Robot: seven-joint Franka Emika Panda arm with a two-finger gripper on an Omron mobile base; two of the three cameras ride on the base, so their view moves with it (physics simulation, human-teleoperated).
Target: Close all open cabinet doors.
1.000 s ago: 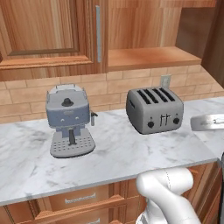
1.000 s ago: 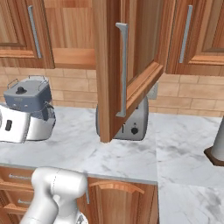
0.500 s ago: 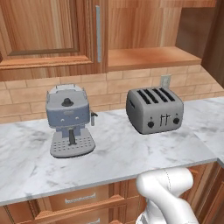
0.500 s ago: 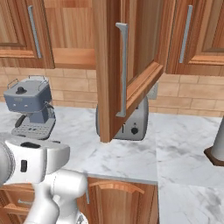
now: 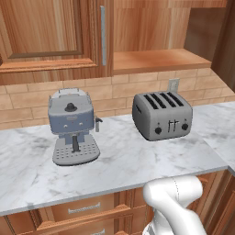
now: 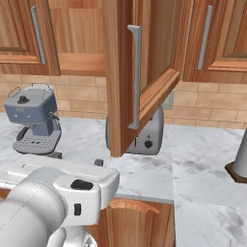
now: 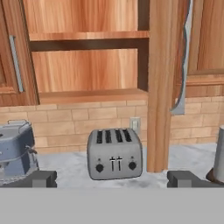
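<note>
One cabinet door (image 6: 120, 72) stands open, swung out over the counter, its long silver handle (image 6: 135, 77) facing the right base camera. In the hand view this open door (image 7: 161, 83) is edge-on, right of the bare cabinet shelves (image 7: 87, 94). The cabinet's shelf (image 5: 156, 59) also lies open to the left base view. Closed doors flank it: one on the left (image 5: 50, 32) (image 7: 11, 52) and one on the right (image 6: 219, 36). My gripper (image 7: 113, 179) is open and empty, level with the counter and facing the toaster, well short of the open door.
A silver toaster (image 7: 114, 153) (image 5: 161, 114) stands on the marble counter (image 5: 119, 160) below the open cabinet. A blue-grey coffee machine (image 5: 73, 126) (image 6: 34, 118) sits to its left. A silver tall object (image 6: 239, 161) stands at the counter's right. My white arm (image 6: 58, 193) fills the lower left.
My hand left the left base view's right edge. In the right base view it dropped from beside the coffee machine to low in the foreground. The doors and appliances have not moved.
</note>
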